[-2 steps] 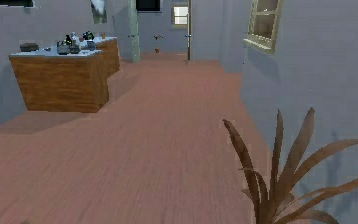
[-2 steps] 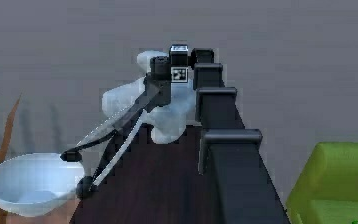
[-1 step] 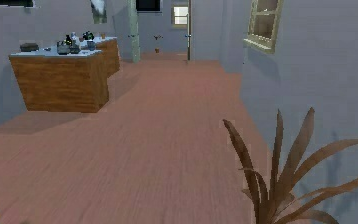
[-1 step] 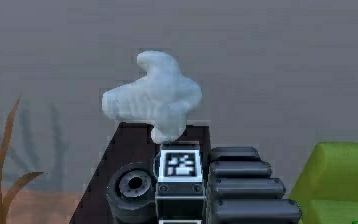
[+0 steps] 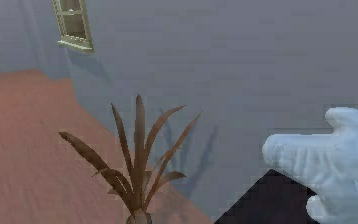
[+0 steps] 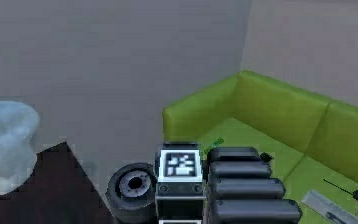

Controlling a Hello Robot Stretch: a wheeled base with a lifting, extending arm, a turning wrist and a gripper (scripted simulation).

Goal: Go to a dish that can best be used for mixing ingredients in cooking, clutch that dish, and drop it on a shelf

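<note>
In the arm side view the arm's dark stacked bar [image 6: 249, 185] rises from the bottom edge, with a white marked square [image 6: 179, 165] at its end. Left of that sits the gripper's [image 6: 135, 188] round dark body, low beside a dark surface [image 6: 57, 185]. I cannot make out its far end, so I cannot tell whether it holds anything. A pale, lumpy white-blue figure [image 6: 9, 145] stands on that dark surface at the arm side view's left. The same pale figure [image 5: 325, 165] bulks at the forward view's right edge.
A lime-green sofa [image 6: 277, 110] runs along the arm side view's right, with a thin dark object [image 6: 342, 188] on its seat. A potted plant with long brown leaves [image 5: 137, 150] stands ahead before a grey wall [image 5: 227, 70]. Reddish floor [image 5: 27, 130] and a window [image 5: 74, 22] lie to the left.
</note>
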